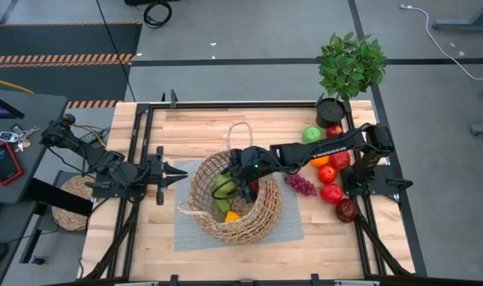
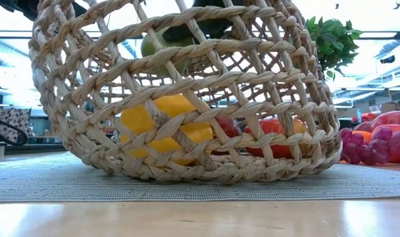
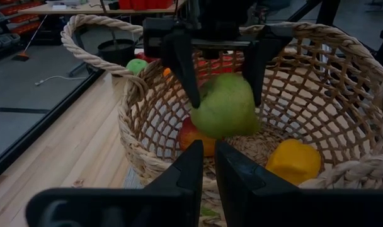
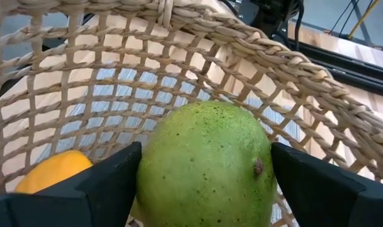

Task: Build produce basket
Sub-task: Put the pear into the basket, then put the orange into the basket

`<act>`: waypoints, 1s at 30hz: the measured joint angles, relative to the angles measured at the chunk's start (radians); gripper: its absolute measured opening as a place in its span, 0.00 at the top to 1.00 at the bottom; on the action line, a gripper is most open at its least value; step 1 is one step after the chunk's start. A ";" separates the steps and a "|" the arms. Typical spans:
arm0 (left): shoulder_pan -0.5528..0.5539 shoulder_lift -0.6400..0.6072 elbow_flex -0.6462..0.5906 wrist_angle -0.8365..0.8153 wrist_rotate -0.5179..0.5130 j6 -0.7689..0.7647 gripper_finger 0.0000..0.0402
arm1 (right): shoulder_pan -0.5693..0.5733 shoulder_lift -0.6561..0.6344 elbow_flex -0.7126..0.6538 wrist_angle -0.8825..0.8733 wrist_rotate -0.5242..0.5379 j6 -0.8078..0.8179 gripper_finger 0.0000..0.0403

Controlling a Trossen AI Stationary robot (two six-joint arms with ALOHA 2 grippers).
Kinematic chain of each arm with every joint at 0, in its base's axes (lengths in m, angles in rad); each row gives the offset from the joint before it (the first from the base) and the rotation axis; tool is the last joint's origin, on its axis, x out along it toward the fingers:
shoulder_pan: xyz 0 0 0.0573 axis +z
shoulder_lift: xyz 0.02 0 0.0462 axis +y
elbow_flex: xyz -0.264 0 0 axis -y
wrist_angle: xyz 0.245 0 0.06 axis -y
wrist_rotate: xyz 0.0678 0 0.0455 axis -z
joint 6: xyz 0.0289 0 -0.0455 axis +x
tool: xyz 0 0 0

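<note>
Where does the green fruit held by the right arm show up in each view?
High view: green fruit inside the basket, centre.
Low view: behind the weave, upper middle.
Left wrist view: centre, between the right gripper jaws.
Right wrist view: fills the lower middle.
Shared landmark: the yellow piece in the basket.

From above, the right gripper (image 1: 235,184) and the green fruit (image 1: 222,186) it carries cover much of the basket (image 1: 267,213) floor, but a good part of the yellow piece (image 1: 232,216) shows. At table height the weave breaks the yellow piece (image 2: 162,125) and the red ones (image 2: 276,131) into patches, and the basket's top is cut off. The red fruit behind the grapes runs off that picture's edge. The left gripper (image 1: 178,172) fingertips are plain to see from overhead.
</note>
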 joint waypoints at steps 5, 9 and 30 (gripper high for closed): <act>0.000 0.000 0.000 0.000 0.000 0.000 0.88 | -0.002 0.000 0.004 -0.006 0.041 -0.004 0.02; 0.000 0.000 0.000 0.000 0.000 0.000 0.88 | 0.001 -0.002 0.041 -0.004 0.109 -0.041 0.05; 0.000 0.000 0.000 0.000 0.000 0.000 0.88 | 0.036 -0.271 0.233 -0.498 0.592 0.018 0.07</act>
